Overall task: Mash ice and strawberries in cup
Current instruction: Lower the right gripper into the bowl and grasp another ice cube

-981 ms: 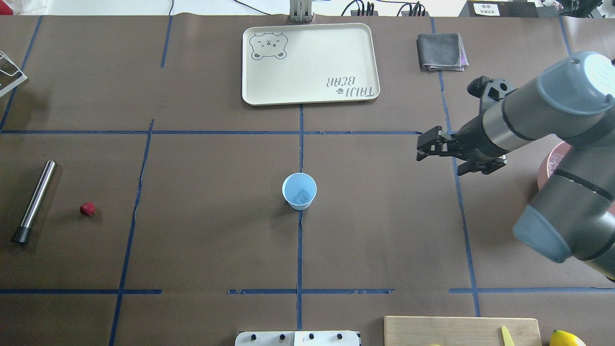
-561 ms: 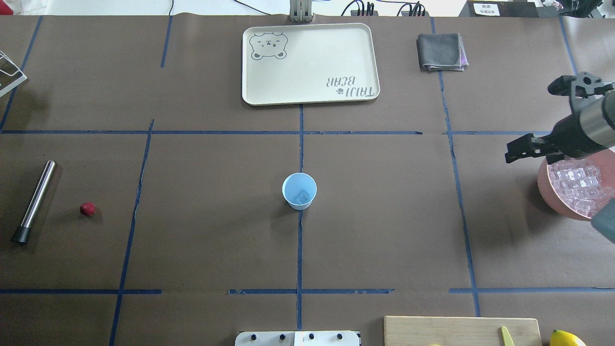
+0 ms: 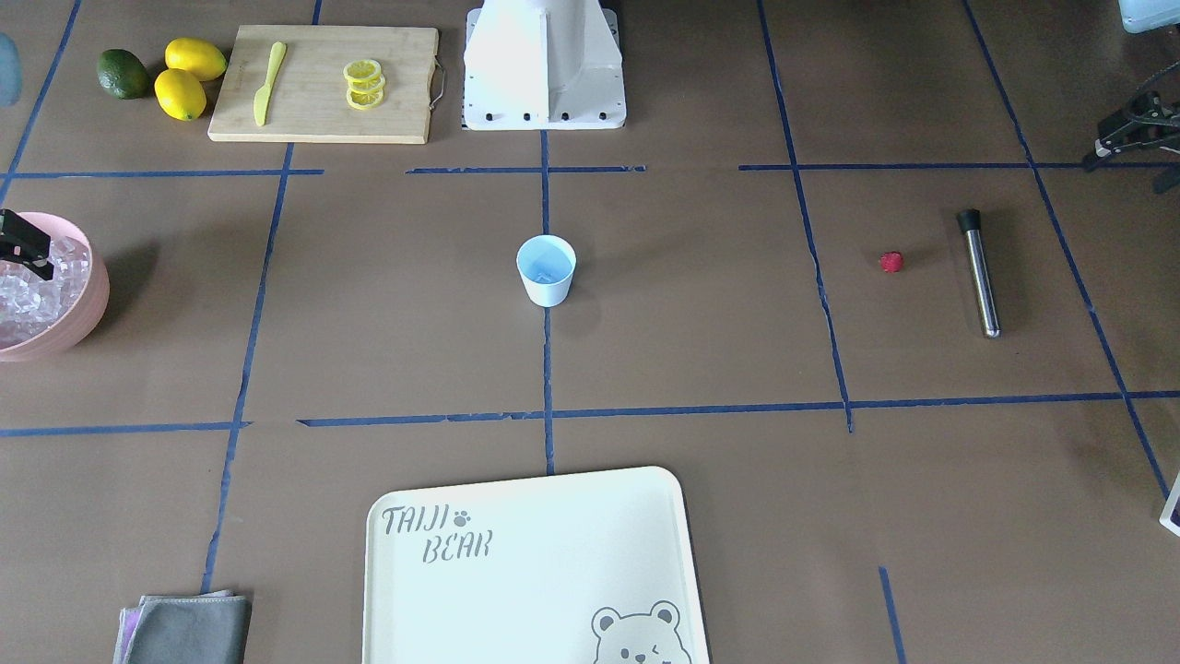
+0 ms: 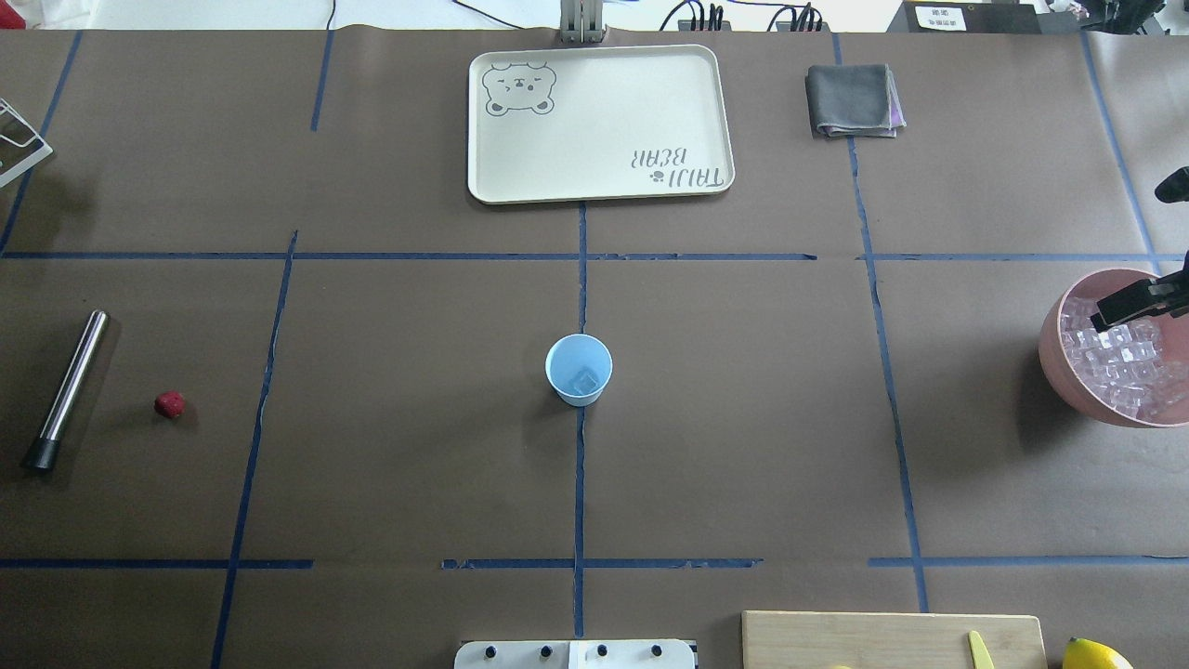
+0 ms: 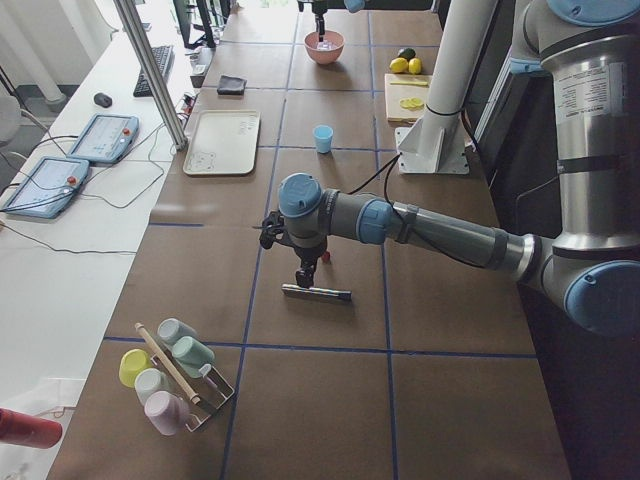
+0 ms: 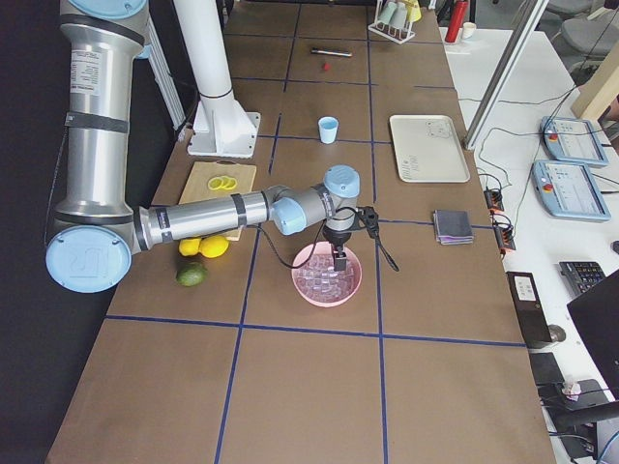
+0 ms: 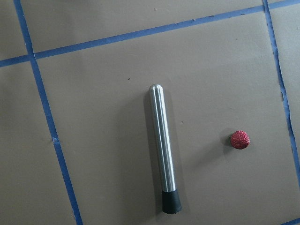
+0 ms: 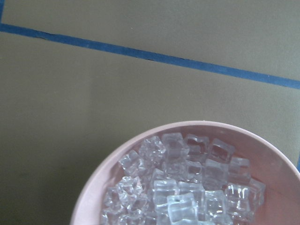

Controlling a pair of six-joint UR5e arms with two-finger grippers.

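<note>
Many glassy ice cubes [image 8: 180, 206] fill round pink bowl [image 8: 103, 180]; right hand [image 6: 339, 261], left hand [image 5: 303, 276]: opening unclear.

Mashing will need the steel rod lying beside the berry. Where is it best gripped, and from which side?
Grip the steel rod mid-shaft, straight down from above. It lies flat on the table, so closing across its narrow width looks easiest, leaving the black end cap free.

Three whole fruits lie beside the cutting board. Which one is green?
The green fruit is the one farthest from the board; the two lemons nearer it are yellow.
</note>
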